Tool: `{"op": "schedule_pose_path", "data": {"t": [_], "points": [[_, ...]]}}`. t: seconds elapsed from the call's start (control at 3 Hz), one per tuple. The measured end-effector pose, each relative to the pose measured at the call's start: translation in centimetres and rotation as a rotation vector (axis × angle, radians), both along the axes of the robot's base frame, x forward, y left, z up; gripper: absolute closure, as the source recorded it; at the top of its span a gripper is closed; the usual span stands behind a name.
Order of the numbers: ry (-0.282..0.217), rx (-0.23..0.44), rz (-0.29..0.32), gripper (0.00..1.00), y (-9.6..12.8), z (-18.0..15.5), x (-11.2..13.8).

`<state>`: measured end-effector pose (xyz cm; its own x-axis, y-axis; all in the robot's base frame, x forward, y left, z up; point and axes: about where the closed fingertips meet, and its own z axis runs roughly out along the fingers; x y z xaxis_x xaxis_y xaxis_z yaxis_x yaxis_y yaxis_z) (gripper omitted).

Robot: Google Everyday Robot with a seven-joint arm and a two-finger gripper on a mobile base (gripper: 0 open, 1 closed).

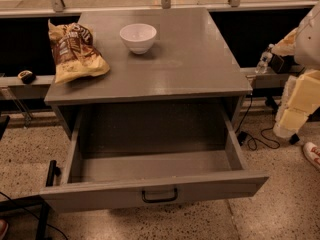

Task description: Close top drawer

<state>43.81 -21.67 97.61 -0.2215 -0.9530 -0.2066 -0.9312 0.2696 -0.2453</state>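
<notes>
The top drawer (150, 194) of the grey metal cabinet is pulled far out toward me. Its flat front panel carries a small black loop handle (159, 196) at the centre. The inside of the drawer (150, 166) looks empty. My arm (302, 91), in white and cream segments, hangs down at the right edge of the view. My gripper (286, 126) is at its lower end, to the right of the drawer's right side wall and apart from it, well away from the handle.
A white bowl (138, 37) and a yellow-brown chip bag (74, 51) lie on the cabinet top (190, 59). A black frame (47, 184) stands left of the drawer. Cables (255, 139) and a shoe (312, 154) are on the speckled floor at the right. A water bottle (261, 61) stands on the back ledge.
</notes>
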Motion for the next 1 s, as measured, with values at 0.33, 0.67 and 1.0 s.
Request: {"op": "schedule_pose_path", "data": {"t": [0.33,0.67,1.0], "points": [[0.000,0.000,0.000,0.00,0.0,0.0,0.0],[-0.009,0.024,0.011,0.00,0.5,-3.0,-0.3],[0.002,0.084,0.014,0.00,1.3,-9.4,-1.3]]}}
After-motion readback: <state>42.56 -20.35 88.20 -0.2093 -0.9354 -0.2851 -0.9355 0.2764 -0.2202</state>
